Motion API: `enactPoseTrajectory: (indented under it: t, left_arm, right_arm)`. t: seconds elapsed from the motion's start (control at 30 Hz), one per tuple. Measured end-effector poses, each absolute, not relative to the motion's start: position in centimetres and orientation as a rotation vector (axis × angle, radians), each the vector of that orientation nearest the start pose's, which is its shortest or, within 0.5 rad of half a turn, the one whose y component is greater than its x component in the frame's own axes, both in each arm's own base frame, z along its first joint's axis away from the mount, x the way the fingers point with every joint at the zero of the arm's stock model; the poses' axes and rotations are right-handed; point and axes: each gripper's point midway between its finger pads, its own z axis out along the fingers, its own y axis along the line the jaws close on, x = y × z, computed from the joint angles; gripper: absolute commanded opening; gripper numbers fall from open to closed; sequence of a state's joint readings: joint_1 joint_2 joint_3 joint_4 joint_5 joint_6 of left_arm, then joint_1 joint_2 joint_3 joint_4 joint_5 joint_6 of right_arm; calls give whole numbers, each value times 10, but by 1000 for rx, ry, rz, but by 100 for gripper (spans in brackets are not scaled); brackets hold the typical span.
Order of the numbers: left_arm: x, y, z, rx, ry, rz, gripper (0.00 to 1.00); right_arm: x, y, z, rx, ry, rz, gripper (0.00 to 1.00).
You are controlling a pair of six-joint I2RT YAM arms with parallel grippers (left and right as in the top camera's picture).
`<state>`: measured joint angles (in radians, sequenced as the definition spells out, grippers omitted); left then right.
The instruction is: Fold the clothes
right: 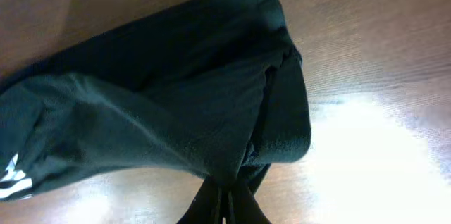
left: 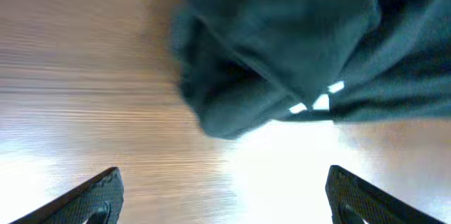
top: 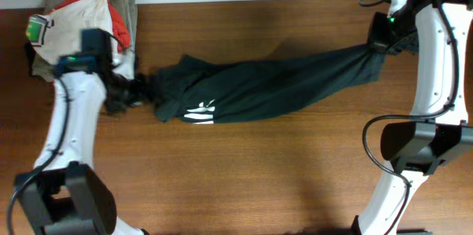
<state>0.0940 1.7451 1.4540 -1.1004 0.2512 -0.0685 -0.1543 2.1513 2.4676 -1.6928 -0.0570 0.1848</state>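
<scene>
Within the right tool (right: 224,207), the black shirt (top: 273,83) is pinched.

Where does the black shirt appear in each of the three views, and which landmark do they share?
Overhead: the black shirt lies stretched across the middle, left to right.
Left wrist: it fills the top centre and right.
Right wrist: it covers the left and centre, down to the bottom edge.
Shared landmark: its white lettering.
</scene>
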Motion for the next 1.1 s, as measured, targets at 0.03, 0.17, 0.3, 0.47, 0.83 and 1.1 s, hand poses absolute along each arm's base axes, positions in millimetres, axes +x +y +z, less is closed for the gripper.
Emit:
enactPoseTrajectory:
  t: [0.03,0.17,0.3,0.47,0.83,1.1]
  left_arm:
    - [347,-34,100,-143,2988,-441,91]
    - [346,-62,72,-65,2967,-503,91]
    - [369,-67,58,-46,2906,-502,91]
    - [371,-60,24,-71,2964,-442,80]
    - [387,-43,40,-89,2948,-288,0]
    - [443,-41,278,-31,2539,-251,0]
  right_arm:
    - [423,-56,226,491,2905,89,4]
    - [423,-54,227,492,2905,102,4]
    - [424,-50,227,488,2904,145,4]
    - [424,-49,227,487,2904,150,4]
    - [424,-49,227,487,2903,150,4]
    - [395,-44,312,435,2686,144,4]
